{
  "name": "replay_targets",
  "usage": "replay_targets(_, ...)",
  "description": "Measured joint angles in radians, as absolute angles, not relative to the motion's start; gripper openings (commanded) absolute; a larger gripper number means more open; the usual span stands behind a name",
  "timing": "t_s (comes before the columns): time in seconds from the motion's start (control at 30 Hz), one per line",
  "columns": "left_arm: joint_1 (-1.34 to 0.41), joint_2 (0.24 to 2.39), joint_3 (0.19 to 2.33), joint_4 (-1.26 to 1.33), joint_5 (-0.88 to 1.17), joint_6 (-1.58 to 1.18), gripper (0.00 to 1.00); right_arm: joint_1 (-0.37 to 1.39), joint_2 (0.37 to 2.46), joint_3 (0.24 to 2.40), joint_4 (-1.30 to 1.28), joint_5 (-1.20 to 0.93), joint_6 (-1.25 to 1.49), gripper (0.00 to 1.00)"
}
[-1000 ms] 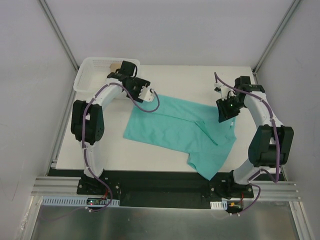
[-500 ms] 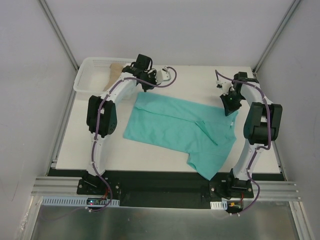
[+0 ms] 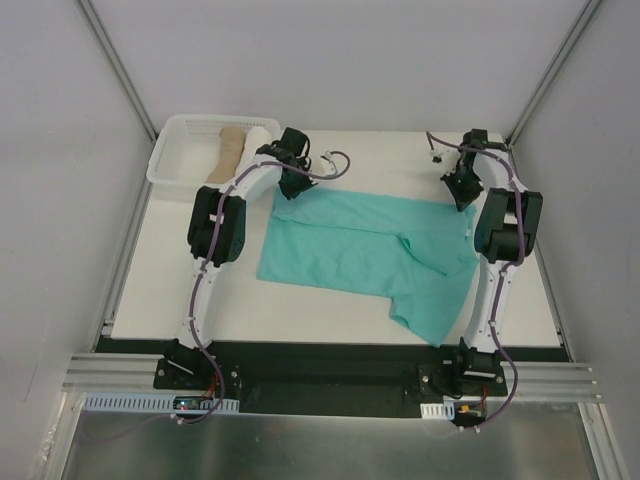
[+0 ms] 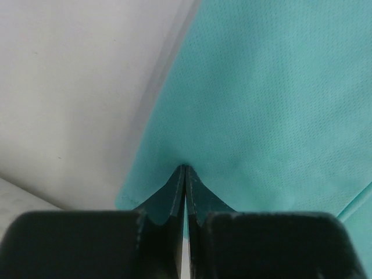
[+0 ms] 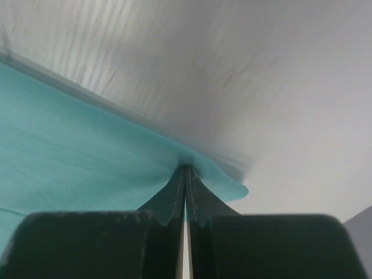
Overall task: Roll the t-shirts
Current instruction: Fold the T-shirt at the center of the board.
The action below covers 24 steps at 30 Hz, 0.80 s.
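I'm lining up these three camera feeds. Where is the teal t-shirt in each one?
Top external: teal t-shirt lies spread across mid-table, between the two arms.
Left wrist: teal t-shirt fills the right side, its edge pinched in the shut left gripper.
Right wrist: teal t-shirt at lower left, its corner pinched in the shut right gripper.
Shared landmark: the white table bordering the shirt.

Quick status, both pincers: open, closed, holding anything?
Left pincer: closed, pinching the edge of the teal t-shirt.
Right pincer: closed, pinching another edge of the same shirt.
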<state>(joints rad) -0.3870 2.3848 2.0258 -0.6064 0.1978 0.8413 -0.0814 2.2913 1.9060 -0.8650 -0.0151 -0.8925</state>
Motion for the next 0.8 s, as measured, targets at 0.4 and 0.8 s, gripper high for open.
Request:
replay_targets(0.4, -0.413, 2.46, 2.204, -0.61, 0.12, 0.796, 0.0, -0.071, 2.461, 2.18, -0.725, 0.049, -0.923, 0.12)
replay_targets(0.8, -0.453, 2.098, 1.9, -0.609, 0.219, 0.562, 0.0, 0.022, 2.036, 1.783, -0.702, -0.19, -0.841, 0.02)
